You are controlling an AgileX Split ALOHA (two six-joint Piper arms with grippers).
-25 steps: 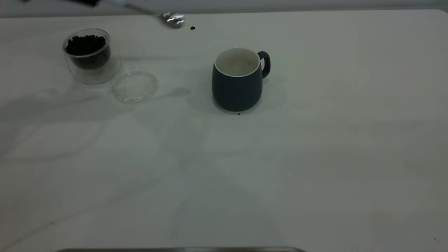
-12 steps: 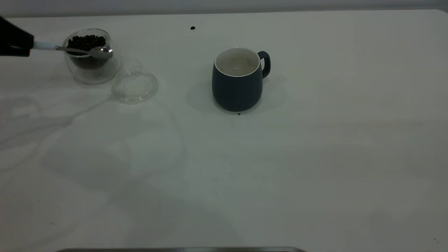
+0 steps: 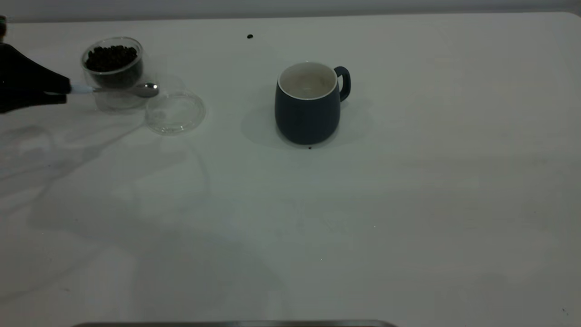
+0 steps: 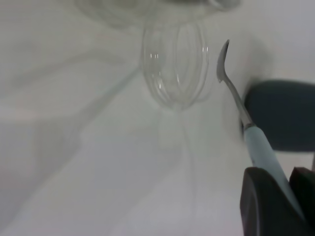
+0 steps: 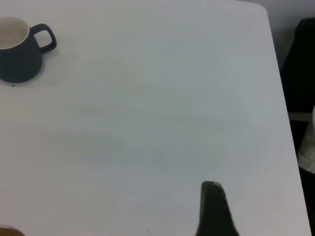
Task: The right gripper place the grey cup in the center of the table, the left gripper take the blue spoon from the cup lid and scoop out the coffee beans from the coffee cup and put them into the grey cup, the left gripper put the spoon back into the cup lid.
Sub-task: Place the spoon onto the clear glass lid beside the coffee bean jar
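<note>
At the left edge, my left gripper (image 3: 63, 88) is shut on the pale-blue handle of the blue spoon (image 3: 118, 89). The spoon lies level, and its shiny bowl hangs in front of the coffee cup (image 3: 113, 77), by the far-left rim of the cup lid (image 3: 174, 112). No beans show in the bowl. Coffee beans (image 3: 111, 56) fill the coffee cup. The grey cup (image 3: 308, 104) stands upright mid-table, handle to the right. In the left wrist view the spoon (image 4: 236, 93) runs from the gripper (image 4: 288, 196) past the lid (image 4: 174, 69). My right gripper (image 5: 214, 211) hovers far from the grey cup (image 5: 19, 49).
One loose bean (image 3: 249, 36) lies near the back edge of the table (image 3: 363, 227), another (image 3: 310, 147) at the grey cup's front foot. The table's right edge (image 5: 283, 98) shows in the right wrist view, with dark shapes beyond it.
The spoon swung from high at the back, over the coffee cup, then came lower and nearer. Its bowl now sits beside the lid's rim. Cups and lid stayed put.
</note>
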